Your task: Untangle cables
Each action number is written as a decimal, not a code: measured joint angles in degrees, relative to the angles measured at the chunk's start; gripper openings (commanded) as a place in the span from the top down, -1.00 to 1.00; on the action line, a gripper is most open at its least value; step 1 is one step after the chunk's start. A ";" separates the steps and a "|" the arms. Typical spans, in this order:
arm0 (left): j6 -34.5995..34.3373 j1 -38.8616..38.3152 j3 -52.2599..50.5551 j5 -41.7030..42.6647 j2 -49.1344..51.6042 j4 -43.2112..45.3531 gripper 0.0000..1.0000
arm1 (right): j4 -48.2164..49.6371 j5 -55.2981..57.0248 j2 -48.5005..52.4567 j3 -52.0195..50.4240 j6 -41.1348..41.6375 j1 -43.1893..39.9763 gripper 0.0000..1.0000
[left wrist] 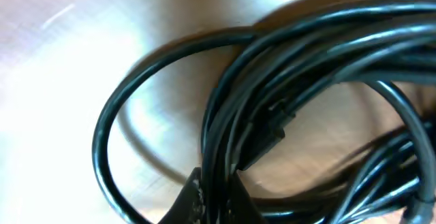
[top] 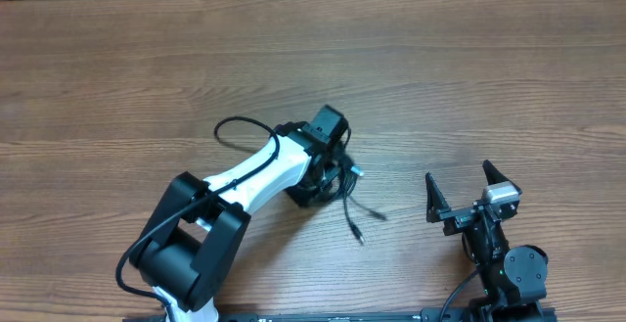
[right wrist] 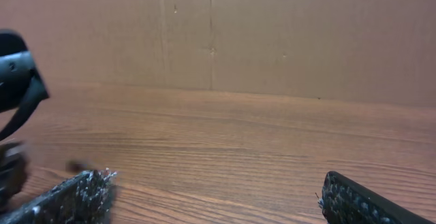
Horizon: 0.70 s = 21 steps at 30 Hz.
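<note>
The cables (top: pixel 349 207) are a bundle of thin black cords on the wooden table, with a loop at the left (top: pixel 235 126) and loose plug ends trailing to the lower right. My left gripper (top: pixel 326 170) is down on the bundle. In the left wrist view its fingers (left wrist: pixel 214 193) are closed around several cords of the cables (left wrist: pixel 293 67), which fill the frame in coils. My right gripper (top: pixel 460 193) is open and empty at the table's near right, well apart from the bundle; its fingers (right wrist: pixel 218 203) are spread wide over bare wood.
The left arm (top: pixel 245 180) stretches from the near left towards the middle, with its own thicker black cable along it. A brown cardboard wall (right wrist: pixel 272 33) stands behind the table's far edge.
</note>
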 measured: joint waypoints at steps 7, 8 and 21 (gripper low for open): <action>-12.37 -0.02 -1.03 1.60 -7.10 -6.38 -0.33 | -0.04 0.02 0.00 0.00 0.00 0.00 -1.00; -12.50 0.00 -1.03 1.36 -8.61 -6.25 -0.50 | 0.00 0.02 0.00 0.00 -0.04 0.00 -0.99; 8.15 0.00 -1.05 -13.79 -13.60 -2.10 -0.01 | -0.02 0.02 0.00 0.00 -0.02 0.00 -1.00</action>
